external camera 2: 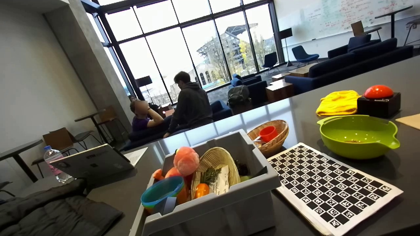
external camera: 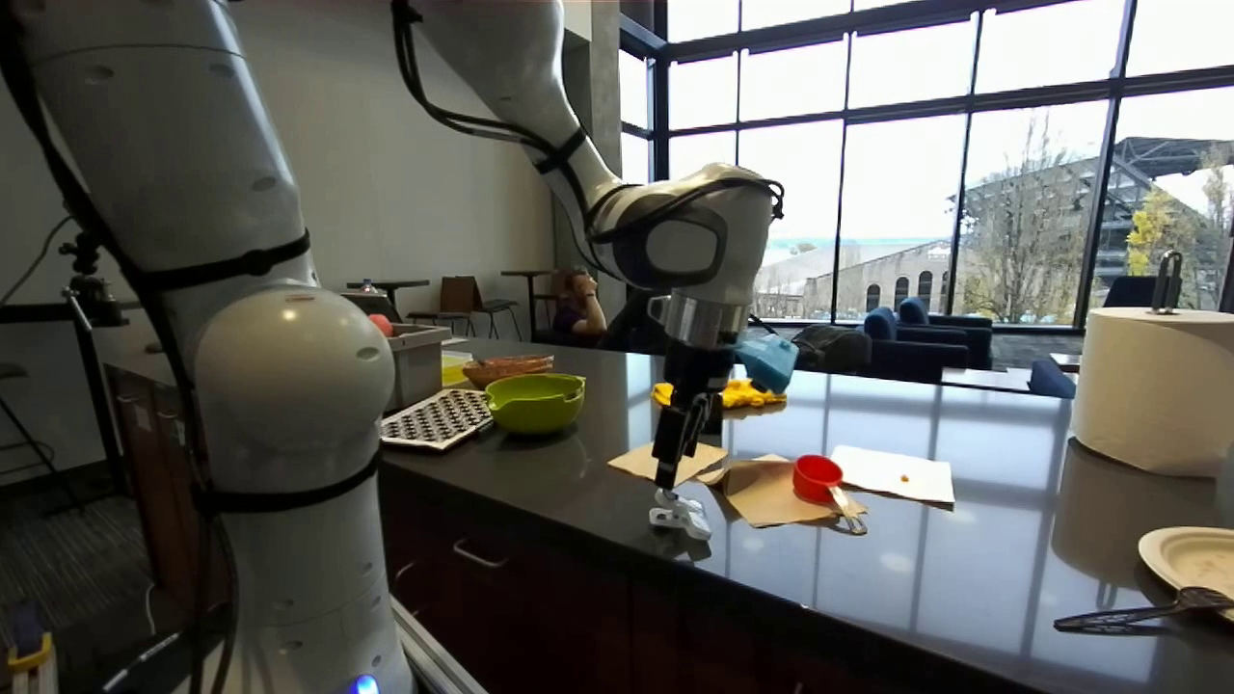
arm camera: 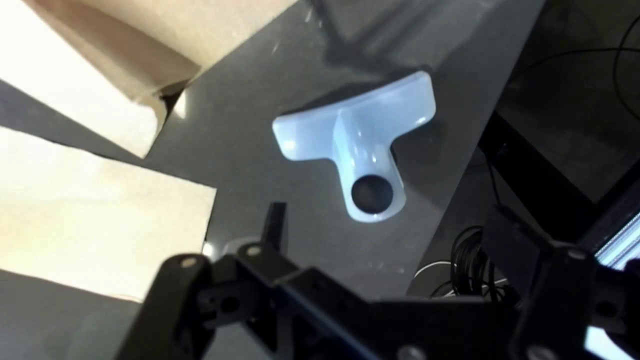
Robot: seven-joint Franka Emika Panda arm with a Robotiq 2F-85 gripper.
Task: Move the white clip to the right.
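The white clip [arm camera: 361, 131] lies on the dark counter near its edge in the wrist view. It has a wide T-shaped jaw and a round dark hole in its handle. It shows small and white in an exterior view [external camera: 683, 522], just under my fingertips. My gripper [arm camera: 386, 225] is open in the wrist view, one finger on each side, with nothing held between them. The clip's handle points toward the gap between the fingers. In an exterior view my gripper [external camera: 667, 474] points down at the clip; whether it touches it I cannot tell. Clip and gripper are out of view in the remaining exterior view.
Tan sheets [arm camera: 95, 215] lie beside the clip. A red measuring cup [external camera: 818, 478] and white paper sheet [external camera: 887, 470] lie farther right. A green bowl [external camera: 536, 405] stands left; a paper towel roll [external camera: 1152, 395] stands right. The counter edge [external camera: 800, 607] is close to the clip.
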